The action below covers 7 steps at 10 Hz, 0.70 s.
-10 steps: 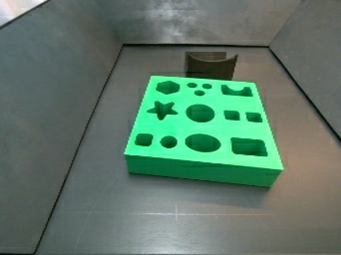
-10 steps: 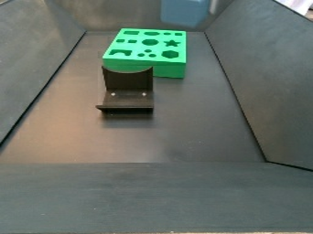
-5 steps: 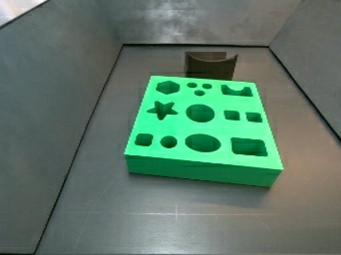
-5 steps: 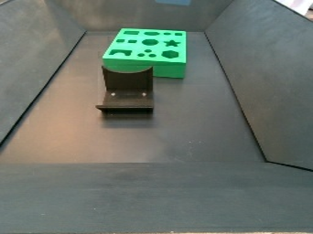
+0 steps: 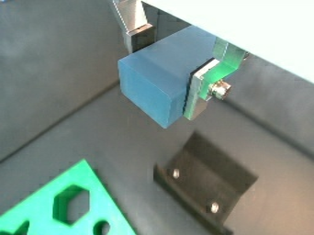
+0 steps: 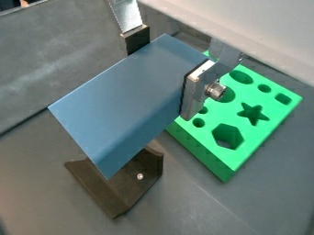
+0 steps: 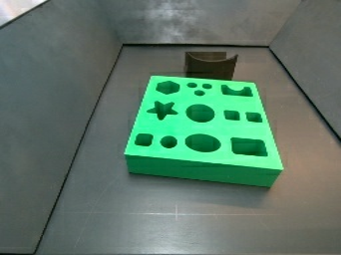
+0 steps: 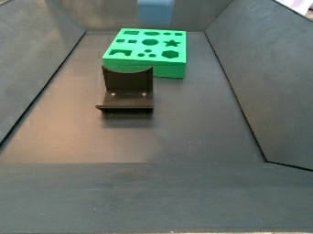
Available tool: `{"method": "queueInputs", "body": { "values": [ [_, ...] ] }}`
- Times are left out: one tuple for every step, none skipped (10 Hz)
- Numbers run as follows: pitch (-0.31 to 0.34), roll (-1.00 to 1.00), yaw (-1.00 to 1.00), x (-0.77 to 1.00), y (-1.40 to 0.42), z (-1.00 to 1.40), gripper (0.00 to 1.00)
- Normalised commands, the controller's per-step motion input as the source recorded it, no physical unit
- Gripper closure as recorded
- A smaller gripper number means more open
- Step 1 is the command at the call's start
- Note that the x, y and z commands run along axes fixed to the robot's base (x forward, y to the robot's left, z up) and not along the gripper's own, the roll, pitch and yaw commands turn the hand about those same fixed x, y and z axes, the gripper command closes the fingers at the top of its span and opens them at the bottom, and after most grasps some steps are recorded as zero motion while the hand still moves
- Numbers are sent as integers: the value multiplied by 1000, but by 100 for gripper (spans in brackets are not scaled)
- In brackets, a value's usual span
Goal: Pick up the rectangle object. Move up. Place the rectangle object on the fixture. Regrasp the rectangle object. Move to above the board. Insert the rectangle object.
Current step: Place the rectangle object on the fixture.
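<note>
1. The claw (image 5: 172, 66) hangs high over the table (image 8: 159, 155), clamped on the block (image 5: 162, 78); in both wrist views its silver fingers (image 6: 203, 90) press the block's opposite faces.
2. In a side view, only the block's lower end (image 8: 154, 11) shows, at the far edge above the board (image 8: 149, 50). A second ago it sat further right there; half a second ago it was almost out of view, so the block has shifted sideways while staying raised. The claw itself is out of both side views.
3. The board (image 7: 205, 129) lies flat mid-table, its holes all empty. The fixture (image 7: 209, 64) stands just beyond it by one edge (nothing rests in its notch).
4. In a wrist view, the fixture (image 6: 117, 179) lies below the held block (image 6: 128, 106), with the board (image 6: 240, 124) beside it.
5. I judge the pick-up and lift done; the carry towards the fixture is under way, with placing, regrasping and inserting still ahead.
</note>
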Motion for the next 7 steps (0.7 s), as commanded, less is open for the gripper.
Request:
{"method": "queueInputs", "body": {
  "values": [
    [18,-1000,54,1000,162,-515,100],
    [21,-1000,50,936,135,-367,100],
    [37,-1000,39,758,87,-150,100],
    [65,-1000,29,616,65,-83,100],
    [93,-1000,16,491,55,-42,100],
    [117,-1000,-2,381,50,-24,100],
    [140,-903,-42,209,46,-20,100]
  ]
}}
